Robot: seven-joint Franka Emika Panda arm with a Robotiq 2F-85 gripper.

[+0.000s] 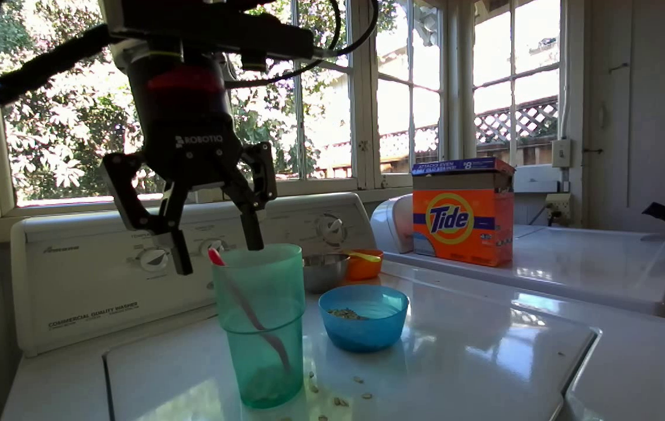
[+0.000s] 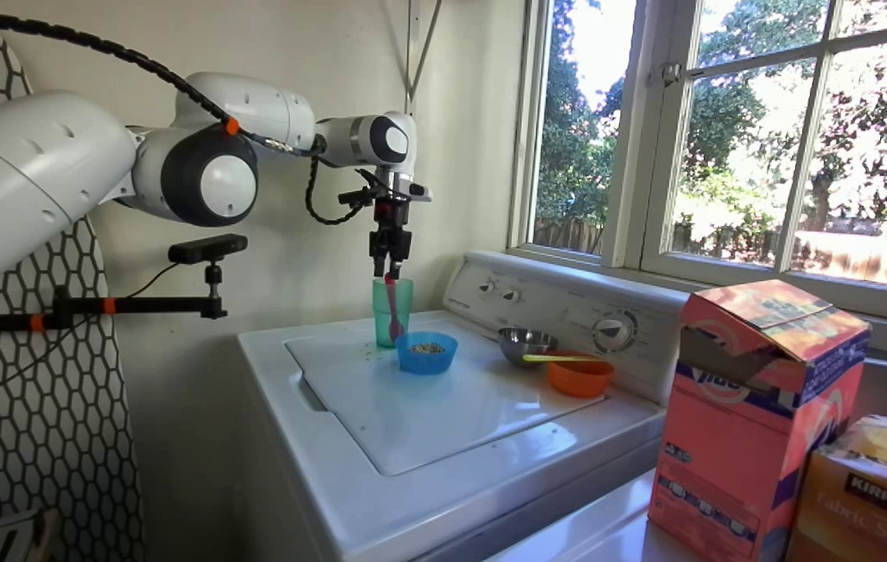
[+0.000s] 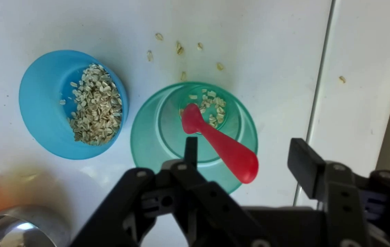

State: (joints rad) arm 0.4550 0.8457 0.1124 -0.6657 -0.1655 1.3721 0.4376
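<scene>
A tall green see-through cup point(image 1: 282, 286) stands upright on the white washer lid, with some oats visible at its bottom in the wrist view. Leaning inside it is a red spoon point(image 3: 227, 147), its thick handle end rising over the rim. My gripper point(image 3: 244, 154) is above the cup, fingers apart on either side of the handle end, and I see a gap to each finger. One finger point(image 1: 252, 231) hangs over the cup mouth, the other outside the rim. Beside the cup sits a blue bowl point(image 3: 44, 99) holding a heap of oats point(image 3: 97, 106).
Loose oat flakes point(image 1: 341, 401) lie near the cup. A metal bowl point(image 2: 527, 345) and an orange bowl point(image 2: 580, 381) with a yellow spoon point(image 2: 560, 358) stand by the control panel point(image 1: 86, 275). A Tide box point(image 1: 455, 225) and a Kirkland box point(image 2: 872, 499) stand farther off.
</scene>
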